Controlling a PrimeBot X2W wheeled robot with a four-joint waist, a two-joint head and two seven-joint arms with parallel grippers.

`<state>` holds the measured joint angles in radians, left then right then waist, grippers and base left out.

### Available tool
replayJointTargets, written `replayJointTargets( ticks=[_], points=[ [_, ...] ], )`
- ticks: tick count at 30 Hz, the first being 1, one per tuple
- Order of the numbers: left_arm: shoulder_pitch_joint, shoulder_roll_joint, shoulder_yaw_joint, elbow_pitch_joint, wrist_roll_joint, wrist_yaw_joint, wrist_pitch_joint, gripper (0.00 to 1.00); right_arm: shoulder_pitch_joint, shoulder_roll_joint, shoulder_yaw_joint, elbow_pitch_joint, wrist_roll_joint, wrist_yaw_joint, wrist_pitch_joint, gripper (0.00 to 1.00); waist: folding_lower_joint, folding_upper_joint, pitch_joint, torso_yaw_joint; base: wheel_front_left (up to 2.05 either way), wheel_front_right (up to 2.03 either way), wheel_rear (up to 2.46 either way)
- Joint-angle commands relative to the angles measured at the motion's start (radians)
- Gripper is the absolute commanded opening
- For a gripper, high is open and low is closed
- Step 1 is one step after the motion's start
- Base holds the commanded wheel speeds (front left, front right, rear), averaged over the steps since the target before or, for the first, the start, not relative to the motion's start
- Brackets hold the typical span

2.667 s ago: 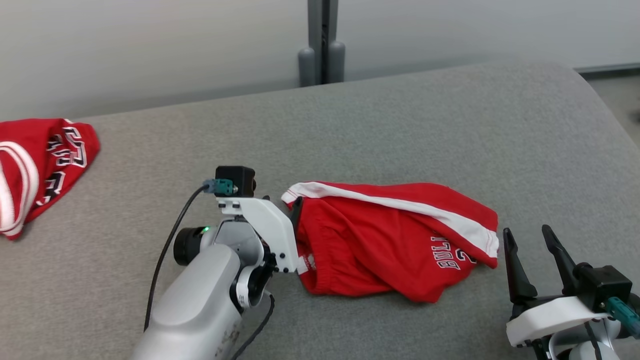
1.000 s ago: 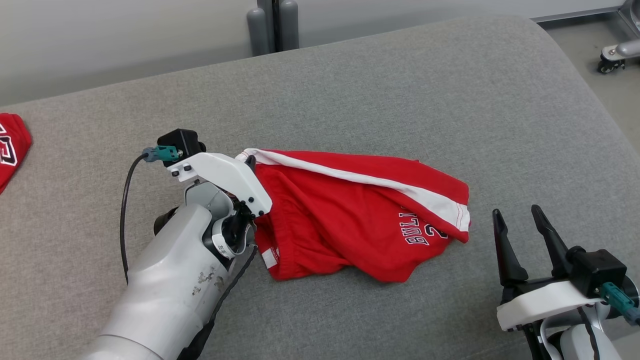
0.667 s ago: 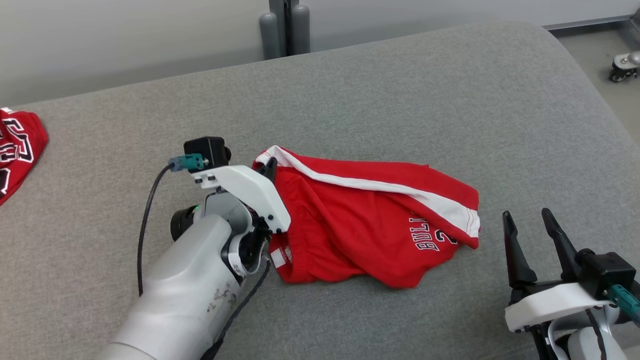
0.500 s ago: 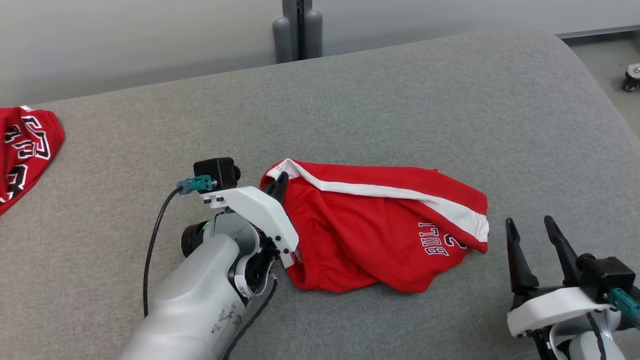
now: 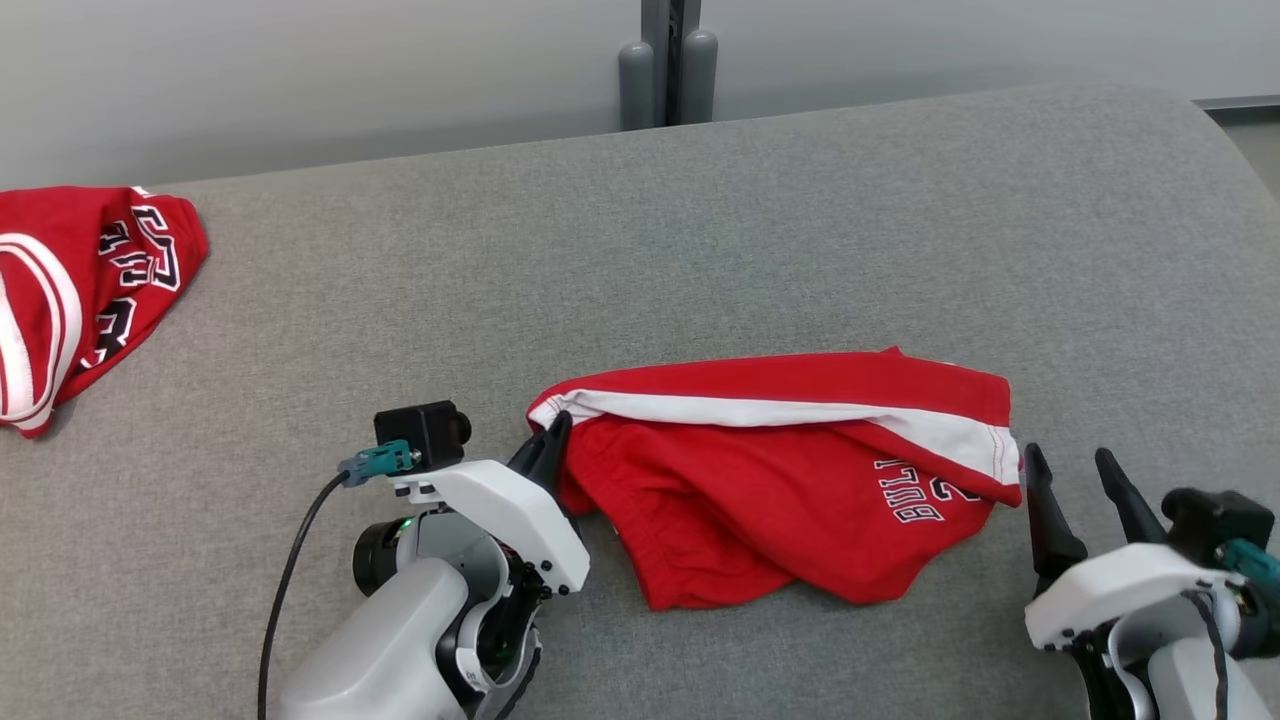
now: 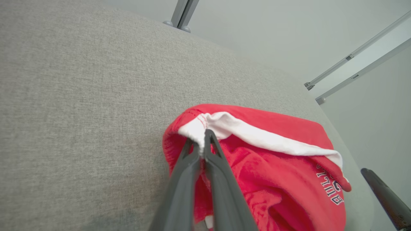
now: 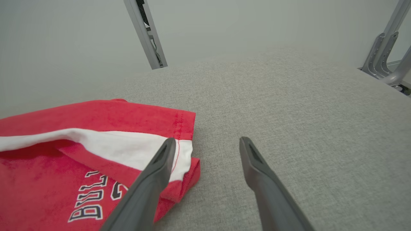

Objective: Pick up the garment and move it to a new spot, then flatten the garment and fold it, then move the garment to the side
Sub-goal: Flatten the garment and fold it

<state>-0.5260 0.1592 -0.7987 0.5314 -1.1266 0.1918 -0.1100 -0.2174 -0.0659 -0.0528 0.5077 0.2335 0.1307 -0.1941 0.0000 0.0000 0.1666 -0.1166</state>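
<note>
The garment (image 5: pixel 800 480) is a pair of red shorts with a white side stripe and dark lettering, lying crumpled on the grey cushioned surface (image 5: pixel 700 240). My left gripper (image 5: pixel 545 450) is shut on the garment's white-striped left corner (image 6: pixel 199 128), its two dark fingers pressed together on the cloth. My right gripper (image 5: pixel 1075 470) stands open just right of the garment's right hem (image 7: pixel 183 141). Its left finger (image 7: pixel 154 173) overlaps that hem in the right wrist view, with nothing between the fingers.
A second red garment (image 5: pixel 80 290) with white trim and lettering lies at the far left edge. A grey post (image 5: pixel 670 60) rises behind the surface against a pale wall. The surface curves down at the right (image 5: pixel 1220 160).
My left gripper has closed on the garment's corner. The head camera has swung, shifting the whole scene. The right gripper stays open.
</note>
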Motion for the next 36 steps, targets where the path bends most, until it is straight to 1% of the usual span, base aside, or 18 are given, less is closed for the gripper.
replayJointTargets(
  ticks=[1,6,9,13,15,19,30,33,36],
  points=[
    [0.017,0.013,-0.005,-0.029,0.008,0.017,0.003,0.0,-0.037,-0.013,0.011,0.026,0.03,0.0,0.008,1.0,0.0,0.0,0.003,0.006,0.0,0.0,0.0],
    [0.034,0.027,-0.014,-0.081,0.011,0.047,0.022,0.0,-0.105,-0.036,0.068,0.102,0.1,0.0,0.046,1.0,0.0,0.0,0.005,0.016,0.0,0.0,0.0],
    [0.041,0.035,-0.018,-0.097,0.014,0.057,0.027,0.0,-0.134,-0.049,0.112,0.137,0.146,0.0,0.082,1.0,0.0,0.0,0.005,0.017,0.0,0.0,0.0],
    [0.045,0.041,-0.021,-0.107,0.018,0.065,0.029,0.0,-0.159,-0.072,0.168,0.156,0.187,0.0,0.12,1.0,0.0,0.0,0.005,0.019,0.0,0.0,0.0],
    [0.048,0.044,-0.022,-0.113,0.018,0.07,0.03,0.0,-0.171,-0.088,0.217,0.166,0.247,0.0,0.156,1.0,0.0,0.0,0.003,0.02,0.0,0.0,0.0],
    [0.049,0.048,-0.025,-0.119,0.019,0.074,0.033,0.0,-0.177,-0.112,0.276,0.168,0.313,0.0,0.194,1.0,0.0,0.0,0.0,0.021,0.0,0.0,0.0],
    [0.066,0.057,-0.032,-0.132,0.018,0.081,0.037,0.0,-0.163,-0.133,0.363,0.133,0.492,0.0,0.206,1.0,0.0,0.0,-0.016,0.02,0.0,0.0,0.0],
    [0.068,0.059,-0.033,-0.136,0.017,0.082,0.039,0.0,-0.159,-0.152,0.373,0.147,0.502,0.0,0.195,1.0,0.0,0.0,-0.017,0.019,0.0,0.0,0.0],
    [0.066,0.062,-0.033,-0.14,0.018,0.084,0.041,0.0,-0.17,-0.152,0.371,0.175,0.516,0.0,0.188,1.0,0.0,0.0,-0.016,0.019,0.0,0.0,0.0]
  ],
)
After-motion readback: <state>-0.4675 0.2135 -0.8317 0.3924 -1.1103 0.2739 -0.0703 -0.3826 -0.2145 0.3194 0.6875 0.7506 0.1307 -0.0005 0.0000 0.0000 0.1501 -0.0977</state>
